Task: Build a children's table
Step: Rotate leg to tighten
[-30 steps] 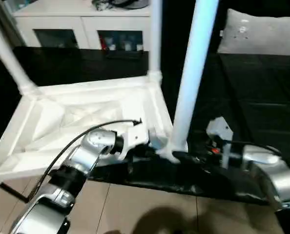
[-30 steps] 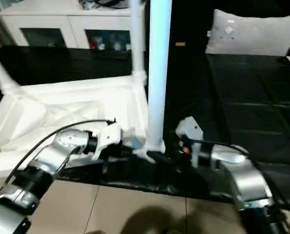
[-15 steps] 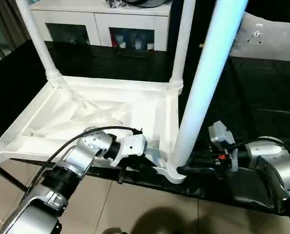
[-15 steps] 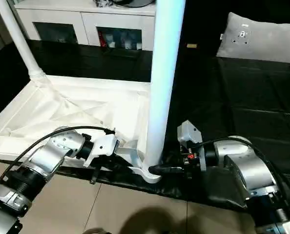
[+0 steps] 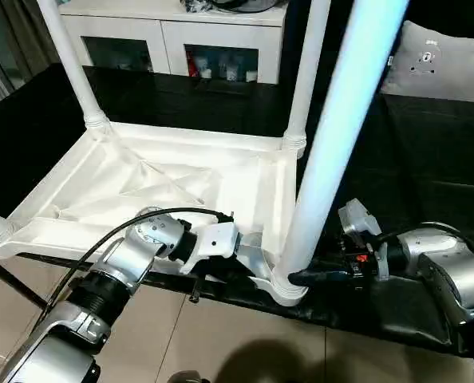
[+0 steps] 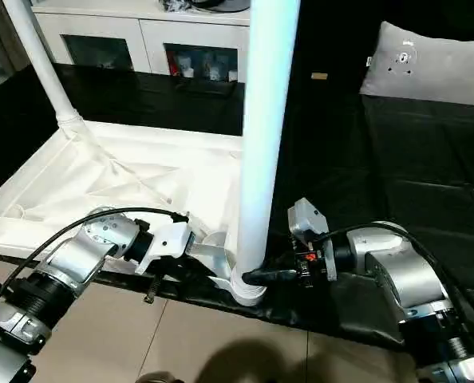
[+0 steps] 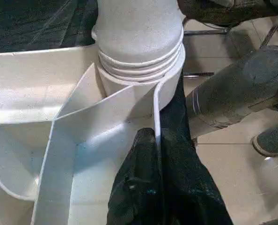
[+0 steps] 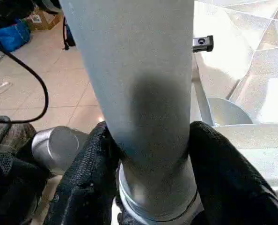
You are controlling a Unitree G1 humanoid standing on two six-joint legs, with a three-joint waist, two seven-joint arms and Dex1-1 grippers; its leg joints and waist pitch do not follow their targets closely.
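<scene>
The children's table (image 5: 181,183) lies upside down on a black surface (image 6: 412,152), with its ribbed underside facing up, and its near edge is at the border of this surface, above the tiled floor (image 5: 221,343). Four legs stand up from the corner sockets: one at the far left (image 5: 69,64), one at the far right (image 5: 305,72), one at the near left, and the near right leg (image 5: 333,136), which is closest to the camera. The left gripper (image 7: 157,154) is closed tightly on the thin rim of the table top just beside the near right socket, with one black finger on each side of the rim wall. The right gripper (image 8: 148,154) has its two black fingers (image 8: 90,178) around the base of the near right leg, just above the socket; they lie against both sides of the tube, so it grips this leg. Behind the table there is a white cabinet (image 5: 181,40) with glass doors, and a grey cushion (image 6: 428,56) lies on the black surface at the far right.
</scene>
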